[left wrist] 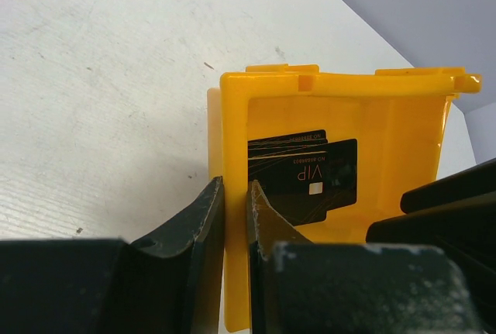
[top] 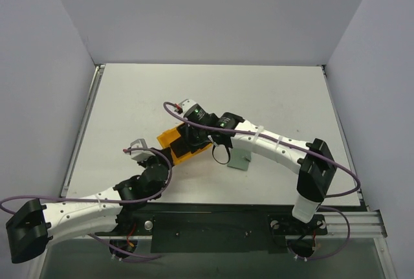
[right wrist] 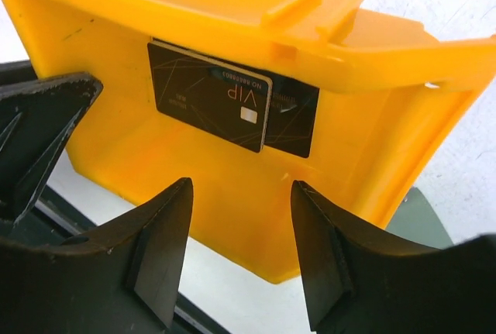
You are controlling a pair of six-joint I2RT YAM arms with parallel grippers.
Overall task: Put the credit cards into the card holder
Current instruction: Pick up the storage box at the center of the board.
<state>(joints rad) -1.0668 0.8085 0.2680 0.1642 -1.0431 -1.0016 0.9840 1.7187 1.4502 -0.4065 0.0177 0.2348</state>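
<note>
Counting from the wrist views: one orange bin [right wrist: 232, 202], one sage-green card holder [top: 240, 160], and at least two black credit cards [right wrist: 209, 105] are noted. Whether a third card lies under them cannot be told.

- Cards: stacked flat inside the bin with their edges offset, the top one skewed over the one beneath. They lie close under the rim that carries the moulded tabs. None is seen in the card holder.
- Card holder: laid flat on the bench [top: 272, 91], just right of the bin and close beside the right arm's forearm. It is touched by neither pincer.
- Left pincer [left wrist: 232, 191]: clamped on a side wall of the bin, one finger outside and one inside, with the wall pinched between them.
- Right pincer [right wrist: 240, 194]: fingers held well apart and gripping nothing, poised at the bin's near edge and facing the cards.
- Room: the bin is held askew in the air near the bench's middle. Wide bare bench is seen beyond it and to both sides, bounded by plain walls. Inside the bin the cards are hemmed by walls, with open floor on the near side.
- Writing: "VIP" is read on the top card beside a small chip. A line beginning "NO" precedes digits too fine to be trusted.
</note>
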